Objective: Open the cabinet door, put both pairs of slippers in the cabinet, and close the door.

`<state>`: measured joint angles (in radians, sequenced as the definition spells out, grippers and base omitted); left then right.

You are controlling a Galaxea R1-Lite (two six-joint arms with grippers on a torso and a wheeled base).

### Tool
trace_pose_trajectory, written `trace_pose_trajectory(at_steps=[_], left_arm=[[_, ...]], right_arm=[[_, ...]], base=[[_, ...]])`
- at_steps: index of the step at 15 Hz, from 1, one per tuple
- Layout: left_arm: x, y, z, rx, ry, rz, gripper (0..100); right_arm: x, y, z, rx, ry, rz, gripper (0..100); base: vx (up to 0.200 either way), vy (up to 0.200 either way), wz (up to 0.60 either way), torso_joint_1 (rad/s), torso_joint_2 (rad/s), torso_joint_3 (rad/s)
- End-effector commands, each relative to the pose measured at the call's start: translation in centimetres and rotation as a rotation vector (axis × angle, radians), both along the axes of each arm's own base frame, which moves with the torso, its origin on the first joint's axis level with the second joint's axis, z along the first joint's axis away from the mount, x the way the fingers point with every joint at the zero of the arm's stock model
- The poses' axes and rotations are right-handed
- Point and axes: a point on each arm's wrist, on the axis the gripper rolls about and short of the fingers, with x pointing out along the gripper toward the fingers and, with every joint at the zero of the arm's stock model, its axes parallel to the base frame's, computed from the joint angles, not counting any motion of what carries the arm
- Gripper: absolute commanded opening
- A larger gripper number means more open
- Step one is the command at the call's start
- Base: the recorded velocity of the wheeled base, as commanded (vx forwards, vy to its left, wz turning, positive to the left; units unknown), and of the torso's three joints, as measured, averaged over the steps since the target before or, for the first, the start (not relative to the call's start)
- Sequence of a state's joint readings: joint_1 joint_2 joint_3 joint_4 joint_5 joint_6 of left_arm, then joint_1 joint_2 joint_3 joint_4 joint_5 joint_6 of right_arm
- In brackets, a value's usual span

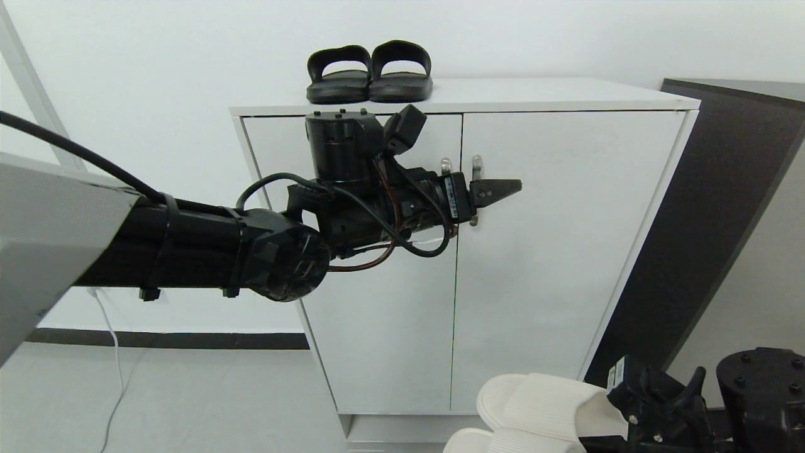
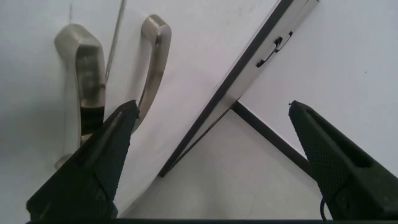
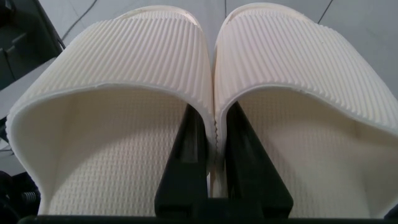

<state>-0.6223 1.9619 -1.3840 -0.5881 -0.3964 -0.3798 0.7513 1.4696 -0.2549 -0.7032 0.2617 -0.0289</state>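
The left gripper (image 2: 212, 107) stood with its jaws spread wide and held nothing. The left wrist view made this plain. One finger (image 2: 99, 162) crossed in front of the lower ends of the two metal handles (image 2: 152, 65) of the cabinet (image 1: 566, 264). Whether it touched them could not be told.

In the head view the same gripper was seen edge-on as a single dark wedge, so its spread was hidden there. That view placed it instead at handle height on the upper middle of the cabinet front, pointing across the right door (image 1: 553, 207). That door and the left door (image 1: 377, 327) were both shut. The left arm ran almost level towards the cabinet front, its wrist stepped up a little to the handles.

The right gripper (image 3: 214, 115) was clamped on the white slippers (image 3: 124, 74). The right wrist view showed one finger inside each slipper, pinching the two inner walls together. The head view showed where the pair sat: low before the cabinet's foot, below the right door, with the right arm low behind it.

The black slippers (image 1: 369, 72) sat side by side on top of the cabinet, above the left door. A dark panel (image 1: 723, 207) stood against the cabinet's right side, and a white wall (image 1: 157, 94) rose behind it.
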Motion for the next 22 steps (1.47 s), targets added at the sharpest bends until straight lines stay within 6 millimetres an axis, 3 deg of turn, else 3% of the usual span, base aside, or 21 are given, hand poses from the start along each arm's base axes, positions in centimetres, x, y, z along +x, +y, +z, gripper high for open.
trace_pose_trajectory(at_steps=[1,8,9,15,22], left_arm=[[0.6,-0.4,-0.5,0.003,0.005,0.017,100],[1.6,-0.9,-0.7,-0.004,0.003,0.032,100],[1.6,-0.9,-0.7,-0.003,0.004,0.034,0],[-0.1,0.3,-0.7,0.014,0.02,0.032,0],[-5.2,1.3,-0.6,0.001,0.003,-0.031,0]], right_arm=[[-0.1,-0.1,-0.3,-0.011,0.003,0.006,0],[-0.2,-0.1,-0.4,-0.022,-0.007,0.015,0],[-0.2,-0.2,-0.4,-0.023,-0.006,0.015,0],[-0.3,-0.2,-0.5,-0.028,-0.003,0.019,0],[-1.9,-0.3,-1.2,-0.026,-0.007,0.088,0]], base=[[0.0,0.0,0.0,0.0,0.0,0.0],[0.0,0.0,0.0,0.0,0.0,0.0],[0.0,0.0,0.0,0.0,0.0,0.0],[0.0,0.0,0.0,0.0,0.0,0.0],[0.0,0.0,0.0,0.0,0.0,0.0]])
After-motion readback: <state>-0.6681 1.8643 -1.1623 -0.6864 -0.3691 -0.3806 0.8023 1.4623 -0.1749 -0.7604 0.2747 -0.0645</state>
